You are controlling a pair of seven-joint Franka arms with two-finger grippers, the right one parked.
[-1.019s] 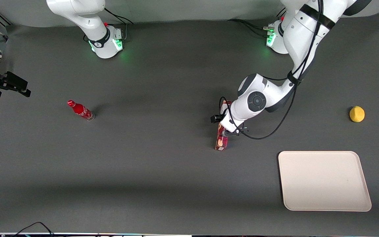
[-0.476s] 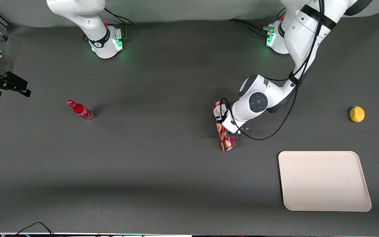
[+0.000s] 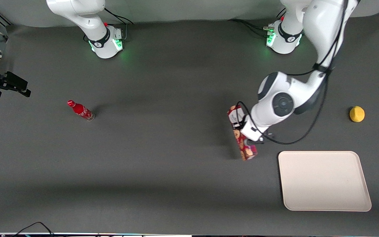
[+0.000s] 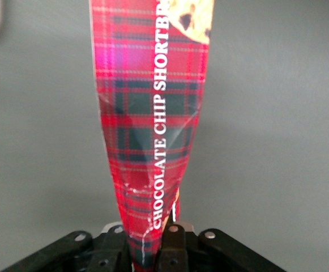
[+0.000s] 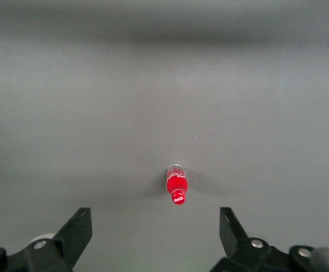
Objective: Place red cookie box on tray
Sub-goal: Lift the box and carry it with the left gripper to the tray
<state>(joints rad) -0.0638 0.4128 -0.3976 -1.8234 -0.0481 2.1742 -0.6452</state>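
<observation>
End effector (image 3: 250, 141) gripping red cookie box (image 3: 242, 137), holding it lifted above table (image 3: 163, 164). Carry step underway. Next: translating box toward tray (image 3: 324, 180), lowering flat inside rim.

The front camera is looking steeply down from high up, taking in the whole dark worktop (image 3: 163, 171) edge to edge, with both arm bases along its farther edge. The left wrist camera is sitting close above the gripper (image 4: 153, 249), facing along the red cookie box (image 4: 153, 113) that is filling its view; the front view is sharing that box (image 3: 242, 138). The right wrist camera is facing down at the soda bottle (image 5: 176, 187), which the front view is also showing (image 3: 81, 110), near the parked arm's end.
</observation>
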